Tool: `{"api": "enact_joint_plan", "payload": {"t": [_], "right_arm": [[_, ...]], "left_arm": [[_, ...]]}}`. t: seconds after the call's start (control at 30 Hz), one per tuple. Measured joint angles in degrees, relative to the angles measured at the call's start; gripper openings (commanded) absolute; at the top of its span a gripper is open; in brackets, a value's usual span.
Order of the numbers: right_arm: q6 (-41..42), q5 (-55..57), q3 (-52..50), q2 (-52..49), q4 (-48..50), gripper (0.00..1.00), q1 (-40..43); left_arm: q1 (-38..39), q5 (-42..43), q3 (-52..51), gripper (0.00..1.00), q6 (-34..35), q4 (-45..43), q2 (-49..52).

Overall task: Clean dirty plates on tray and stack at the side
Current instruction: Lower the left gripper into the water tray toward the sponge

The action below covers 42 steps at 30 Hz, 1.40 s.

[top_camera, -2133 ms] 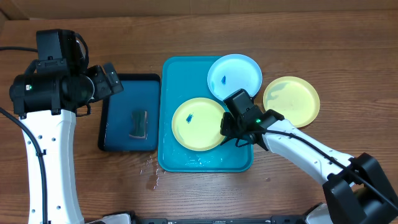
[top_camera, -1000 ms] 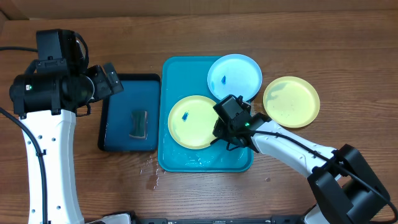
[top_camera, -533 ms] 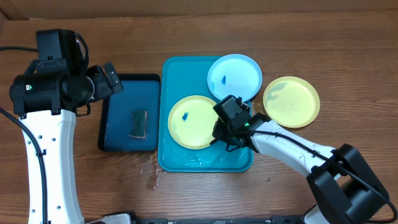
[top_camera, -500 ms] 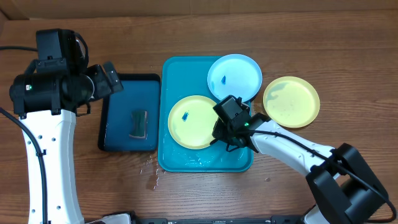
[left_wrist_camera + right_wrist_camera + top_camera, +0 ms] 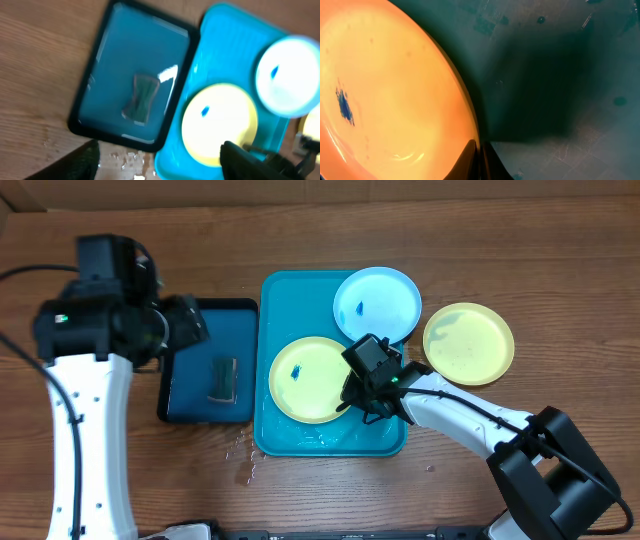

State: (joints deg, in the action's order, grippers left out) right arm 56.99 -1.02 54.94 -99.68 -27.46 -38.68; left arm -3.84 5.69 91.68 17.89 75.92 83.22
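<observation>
Across the whole field, a brown wooden counter [image 5: 300, 230] is seen.

1. Tray [image 5: 300, 305]: bright turquoise, rectangular, raised rim; set at the counter's centre, its floor wet.
2. Dark blue tray [image 5: 225, 330]: smaller, black-rimmed; placed just beside the turquoise one at its 9 o'clock side.
3. Light blue plate [image 5: 378, 305]: laid at the turquoise tray's 1 o'clock corner, overhanging the rim; marked with a small blue smear [image 5: 358, 308].
4. Yellow-green plate in the tray [image 5: 305, 380]: lodged toward 7 o'clock of the tray floor; a blue smear is borne left of its centre.
5. Yellow-green plate on the counter [image 5: 468, 343]: set outside the tray at 3 o'clock, apart from its rim.
6. Left end effector [image 5: 159, 149]: held above the dark blue tray, fingers spread wide, nothing between them.
7. Right end effector [image 5: 479, 150]: fingers drawn narrow and pinched on the 4 o'clock rim of the plate in the tray.
8. Dark pad [image 5: 222, 380]: laid flat in the dark blue tray, toward 6 o'clock.
9. Water droplets [image 5: 245, 455]: scattered on the counter at the turquoise tray's 7 o'clock corner.
</observation>
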Motion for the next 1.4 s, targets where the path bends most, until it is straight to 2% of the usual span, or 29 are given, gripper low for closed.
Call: {"api": "enact_joint_plan", "payload": {"t": [0.03,0.13,0.2,0.3,0.37,0.53,0.6,0.87,1.4], "right_arm": [[0.2,0.0,0.0,0.0,0.0,0.18,0.0],[0.2,0.1,0.0,0.0,-0.1,0.23,0.0],[0.0,-0.3,0.0,0.0,-0.1,0.22,0.0],[-0.1,-0.7,0.0,0.0,-0.4,0.13,0.0],[0.0,-1.2,0.0,0.0,-0.6,0.1,-0.1],[0.5,-1.5,0.0,-0.2,-0.7,0.1,-0.1],[0.9,-1.6,0.0,-0.7,-0.6,0.04,-0.1],[1.5,-1.7,0.0,-1.3,0.5,0.04,-0.1],[1.4,-2.0,0.0,-1.3,0.4,0.04,2.1]], "left_arm": [[0.8,0.1,-1.8,0.74,-0.1,-0.3,0.0],[2.6,0.1,-6.7,0.75,-0.5,-2.3,0.0],[3.7,-0.2,-9.7,0.77,-0.6,-3.8,0.1],[5.0,-1.1,-13.2,0.77,-1.2,-5.7,0.2],[5.7,-1.6,-14.7,0.76,-1.4,-6.4,0.2],[5.7,-1.9,-15.2,0.72,-1.6,-7.1,0.2],[5.7,-2.1,-15.2,0.69,-1.6,-7.2,0.2],[5.8,-2.1,-15.2,0.64,-1.6,-7.2,0.2],[9.1,-2.5,-15.2,0.65,-1.6,-7.2,0.2]]}}
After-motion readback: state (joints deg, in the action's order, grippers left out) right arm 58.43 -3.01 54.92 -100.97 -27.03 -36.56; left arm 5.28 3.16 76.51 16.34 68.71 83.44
